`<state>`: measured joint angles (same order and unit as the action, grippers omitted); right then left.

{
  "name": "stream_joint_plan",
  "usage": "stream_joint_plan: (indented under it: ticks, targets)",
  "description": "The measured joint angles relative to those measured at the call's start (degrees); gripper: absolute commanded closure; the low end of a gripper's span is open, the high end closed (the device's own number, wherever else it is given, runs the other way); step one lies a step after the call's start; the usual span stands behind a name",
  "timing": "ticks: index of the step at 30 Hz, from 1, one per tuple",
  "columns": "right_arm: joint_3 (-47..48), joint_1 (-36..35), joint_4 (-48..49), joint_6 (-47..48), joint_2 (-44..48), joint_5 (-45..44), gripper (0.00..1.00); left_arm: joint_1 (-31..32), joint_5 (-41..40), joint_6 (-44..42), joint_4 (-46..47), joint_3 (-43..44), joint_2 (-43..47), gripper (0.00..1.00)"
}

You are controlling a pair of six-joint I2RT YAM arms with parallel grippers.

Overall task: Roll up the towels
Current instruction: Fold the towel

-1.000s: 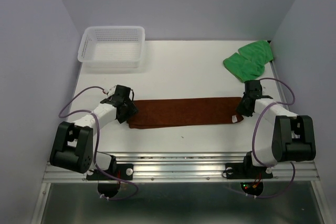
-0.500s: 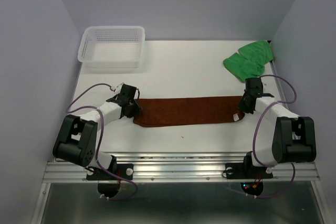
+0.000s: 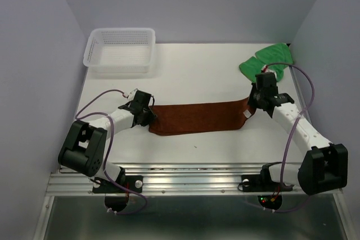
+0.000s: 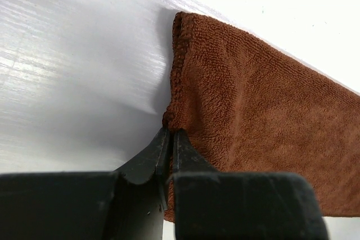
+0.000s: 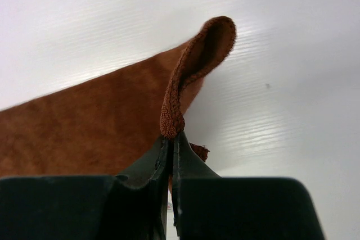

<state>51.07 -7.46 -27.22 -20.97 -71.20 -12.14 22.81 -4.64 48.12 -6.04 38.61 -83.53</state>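
Observation:
The rust-brown towel [image 3: 197,117] lies folded into a long strip across the middle of the table. My left gripper [image 3: 148,116] is shut on the strip's left end [image 4: 179,105], pinching the edge between its tips [image 4: 171,134]. At the strip's right end my right gripper [image 3: 254,104] is shut on the cloth, and that end [image 5: 191,71] stands lifted and curled above the table. The bright green towel [image 3: 266,64] lies crumpled at the back right, behind the right gripper.
A white mesh basket [image 3: 120,50] stands at the back left corner. The table's metal front rail [image 3: 191,179] runs along the near edge with both arm bases bolted to it. Grey walls close in both sides.
Both grippers have closed on the brown towel's ends. The left end has been drawn rightward, and the right gripper has moved back and up, lifting its end; the strip looks shorter.

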Motion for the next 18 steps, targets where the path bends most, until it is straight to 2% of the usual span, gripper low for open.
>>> stream_joint_plan:
  ticks: [6, 18]
  targets:
    - [5.3, -12.2, -2.7, -0.8, -0.8, -4.2, 0.99, 0.1, -0.3, 0.9, -1.2, 0.2, 0.2, 1.0]
    - [12.0, -27.9, -2.8, -4.5, -8.3, -8.2, 0.99, 0.1, -0.9, 0.9, -5.1, -0.2, 2.1, 1.0]
